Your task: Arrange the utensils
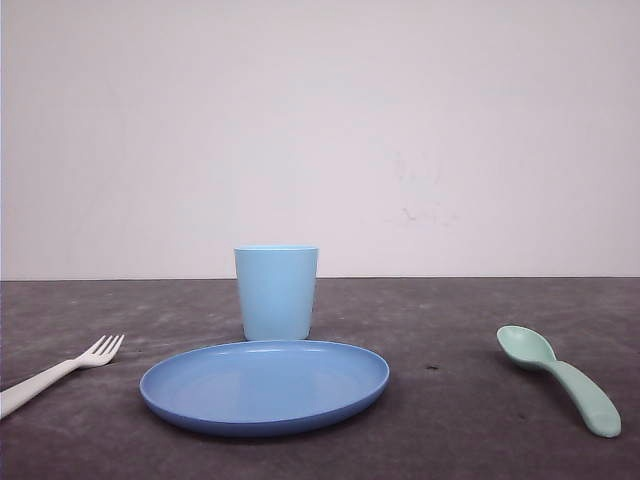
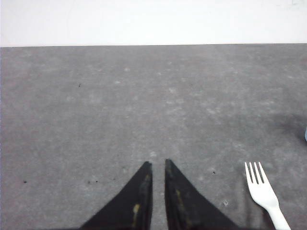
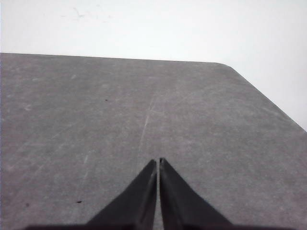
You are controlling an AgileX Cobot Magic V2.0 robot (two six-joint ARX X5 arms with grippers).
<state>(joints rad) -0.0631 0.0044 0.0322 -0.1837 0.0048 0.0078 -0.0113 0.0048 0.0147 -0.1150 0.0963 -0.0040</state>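
While both arms hang over bare stretches of the dark grey matte surface [image 1: 450,420], no utensil has yet been taken up — the task stands at its opening step.

Left fingers [image 2: 158,165]: drawn nearly together, a thin gap between the tips, nothing held. The small white plastic four-tined fork [image 2: 263,191] lies flat on the surface off to one side of these fingers, apart from them, its tines pointing away in the same direction the fingers point.

Right fingers [image 3: 158,162]: together at the tips, empty, over open surface near its rounded corner.

In the front view the fork lies at one flank of the round blue plastic plate [image 1: 180,395] and the mint-green plastic spoon with a thick rounded handle [image 1: 560,375] at the other, each well apart from the plate. A light blue plastic cup [image 1: 276,292] stands upright just behind the plate.

Judgement: the step in hand is the approach to a first pick. The left fingers are the nearer to the fork; the next move calls for them to part, shift sideways over the handle and descend — a low, thin target that may skid if pinched off-centre.
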